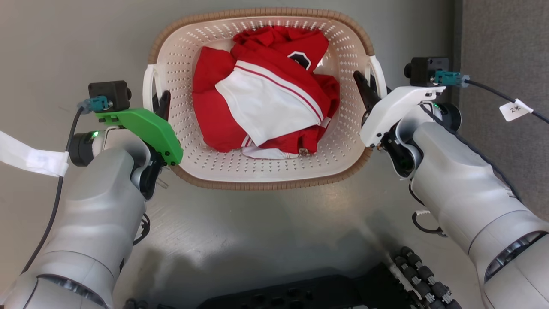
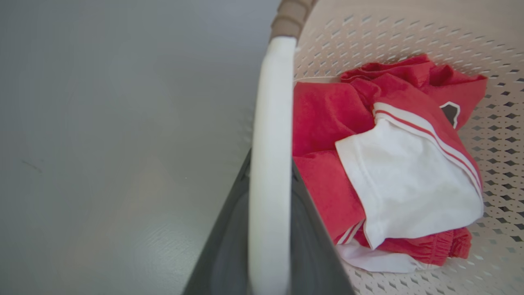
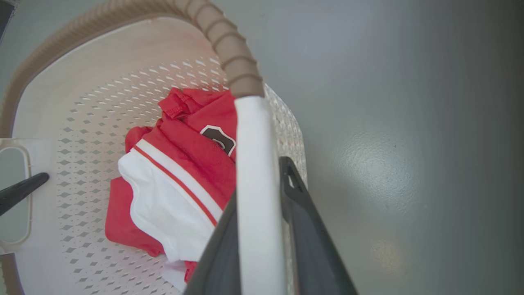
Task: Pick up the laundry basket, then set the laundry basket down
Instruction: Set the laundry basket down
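Clothes (image 1: 266, 98) lie inside the laundry basket (image 1: 257, 185).

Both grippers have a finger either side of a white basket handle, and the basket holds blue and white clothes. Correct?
One thing is off: the clothes in the laundry basket are red and white, not blue and white, as the head view shows. The left gripper and right gripper do each have a finger either side of a white handle.

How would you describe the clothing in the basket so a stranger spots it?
Against the grey floor, find the cream laundry basket with a brown rim. Inside lies crumpled clothing; its red and white set it apart from the pale plastic.
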Robot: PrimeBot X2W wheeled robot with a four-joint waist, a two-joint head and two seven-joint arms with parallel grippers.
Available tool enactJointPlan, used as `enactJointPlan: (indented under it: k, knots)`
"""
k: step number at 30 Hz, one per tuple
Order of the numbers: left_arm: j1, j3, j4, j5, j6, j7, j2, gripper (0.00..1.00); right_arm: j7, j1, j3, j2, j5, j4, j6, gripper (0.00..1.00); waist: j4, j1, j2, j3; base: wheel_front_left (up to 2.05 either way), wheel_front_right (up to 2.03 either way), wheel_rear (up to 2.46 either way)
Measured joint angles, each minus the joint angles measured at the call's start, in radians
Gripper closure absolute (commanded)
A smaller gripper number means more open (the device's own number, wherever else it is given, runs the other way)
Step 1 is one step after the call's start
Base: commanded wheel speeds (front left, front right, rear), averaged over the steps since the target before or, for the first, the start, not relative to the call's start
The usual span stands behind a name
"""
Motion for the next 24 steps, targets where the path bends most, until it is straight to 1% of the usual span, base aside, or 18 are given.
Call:
enactJointPlan:
  k: [8,22,23,24]
  knots:
    - [-0.009,-0.001,0.008,0.012,0.0,-0.013,0.0,1.0,-0.009,-0.008,0.005,0.001,0.0,-0.003,0.0,1.0,0.0,0.0,0.0,0.038,0.0,0.0,0.0]
    - [-0.023,-0.001,0.012,0.026,0.0,-0.031,0.0,1.0,-0.02,-0.021,0.006,0.0,0.001,0.0,-0.001,1.0,0.0,-0.0001,0.0,0.054,0.0,0.0,0.0]
    - [-0.023,0.0,0.013,0.026,0.0,-0.031,0.0,0.93,-0.02,-0.021,0.006,0.001,0.002,0.002,-0.001,0.78,0.0,-0.0001,0.0,0.054,0.0,0.0,0.0]
    - [-0.023,0.001,0.013,0.026,0.0,-0.031,0.0,0.63,-0.02,-0.021,0.006,0.001,0.005,0.004,-0.001,0.56,0.0,-0.0001,0.0,0.054,0.0,0.0,0.0]
